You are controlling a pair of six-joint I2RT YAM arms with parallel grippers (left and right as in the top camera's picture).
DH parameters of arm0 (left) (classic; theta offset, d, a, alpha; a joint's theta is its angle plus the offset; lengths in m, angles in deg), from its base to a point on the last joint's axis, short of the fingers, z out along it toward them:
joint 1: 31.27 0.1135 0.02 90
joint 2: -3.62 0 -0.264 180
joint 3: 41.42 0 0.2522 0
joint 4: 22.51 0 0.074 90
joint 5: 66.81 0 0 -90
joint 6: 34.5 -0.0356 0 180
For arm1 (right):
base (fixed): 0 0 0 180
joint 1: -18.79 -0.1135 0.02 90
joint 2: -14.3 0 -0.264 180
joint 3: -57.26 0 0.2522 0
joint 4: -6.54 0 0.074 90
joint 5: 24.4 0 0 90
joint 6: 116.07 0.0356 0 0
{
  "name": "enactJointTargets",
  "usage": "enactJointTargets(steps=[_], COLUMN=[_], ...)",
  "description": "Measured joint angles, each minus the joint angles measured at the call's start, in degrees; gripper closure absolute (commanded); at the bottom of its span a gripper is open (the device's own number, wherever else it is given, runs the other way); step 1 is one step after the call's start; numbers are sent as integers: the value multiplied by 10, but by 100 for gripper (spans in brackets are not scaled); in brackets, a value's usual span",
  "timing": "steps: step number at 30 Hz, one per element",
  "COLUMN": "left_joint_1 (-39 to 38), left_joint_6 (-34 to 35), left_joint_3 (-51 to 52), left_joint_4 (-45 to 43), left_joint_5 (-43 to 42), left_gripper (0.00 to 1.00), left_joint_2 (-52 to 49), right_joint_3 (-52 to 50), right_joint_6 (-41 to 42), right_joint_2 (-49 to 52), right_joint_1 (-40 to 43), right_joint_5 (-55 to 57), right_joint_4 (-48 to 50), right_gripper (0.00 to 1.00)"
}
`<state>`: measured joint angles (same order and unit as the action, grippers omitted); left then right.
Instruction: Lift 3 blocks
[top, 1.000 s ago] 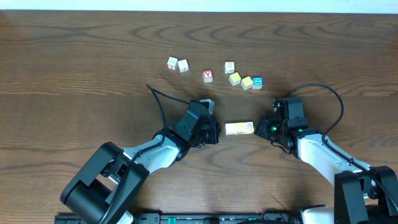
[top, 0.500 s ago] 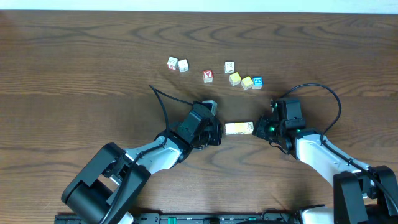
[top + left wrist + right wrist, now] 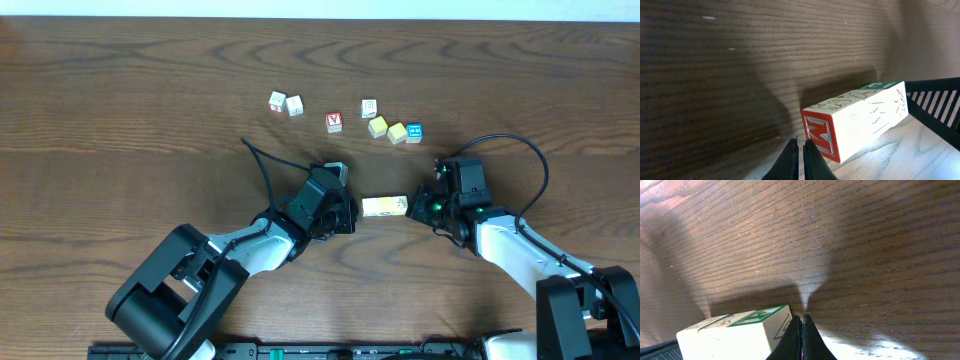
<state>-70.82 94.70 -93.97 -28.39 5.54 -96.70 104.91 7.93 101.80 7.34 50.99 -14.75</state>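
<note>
1. Left tool [image 3: 351, 211] is closed up tight, tips just beside the red-lettered end of your three blocks [image 3: 385, 206].
2. Right tool [image 3: 416, 207] is pinched together too, at the opposite end.
3. Blocks lie in one row on the table [image 3: 150, 120] between both tools; loose cubes [image 3: 377, 126] sit well behind.

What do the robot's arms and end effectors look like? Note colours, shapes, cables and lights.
The left arm and right arm have black joints and pale grey-white links. A thin black cable leaves the left; a bigger cable loop and a green light mark the right. The left end effector and right end effector have slim black tapered tips.
</note>
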Motion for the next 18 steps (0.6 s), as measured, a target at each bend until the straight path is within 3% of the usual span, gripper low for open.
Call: enactJointTargets(steps=[18], left_joint_1=[0], left_joint_6=[0], left_joint_3=[0], left_joint_4=[-3], left_joint_5=[0], left_gripper=[93], left_joint_2=[0], right_joint_3=[0], right_joint_6=[-8], right_joint_2=[0], right_joint_1=[-10], right_joint_5=[-4], right_joint_4=[7], right_gripper=[99])
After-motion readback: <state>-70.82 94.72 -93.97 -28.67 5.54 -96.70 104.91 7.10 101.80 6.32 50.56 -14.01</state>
